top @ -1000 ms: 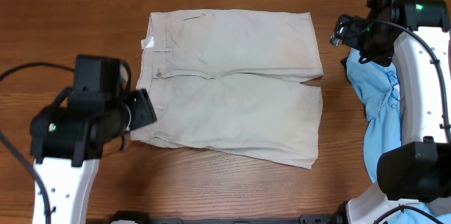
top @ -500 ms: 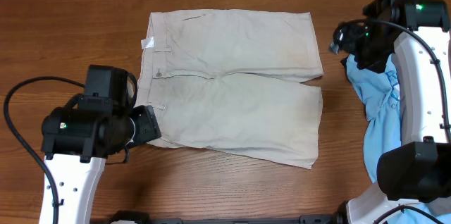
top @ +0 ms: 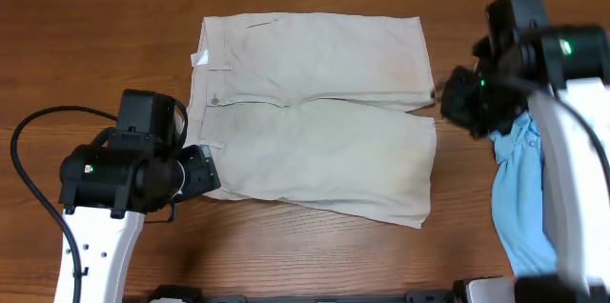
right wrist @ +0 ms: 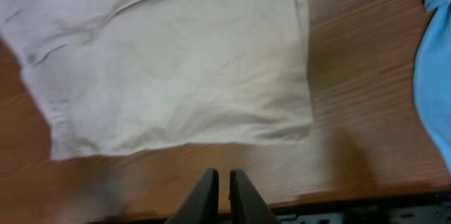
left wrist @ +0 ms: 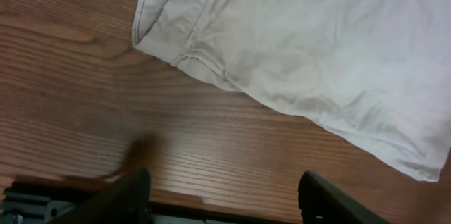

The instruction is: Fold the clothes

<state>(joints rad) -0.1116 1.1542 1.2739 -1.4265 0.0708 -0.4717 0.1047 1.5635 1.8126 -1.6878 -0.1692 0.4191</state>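
Creased beige cotton shorts flat on wood-grain counter; left pincer wide apart, empty; right pincer closed on nothing.

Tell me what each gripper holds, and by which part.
Nothing is held. The left gripper stands open and the right gripper is shut empty, both off the shorts.

You lose the khaki shorts' waistband corner under the left arm, right arm beside them blurred and overlapping the blue T-shirt, label unreadably small.
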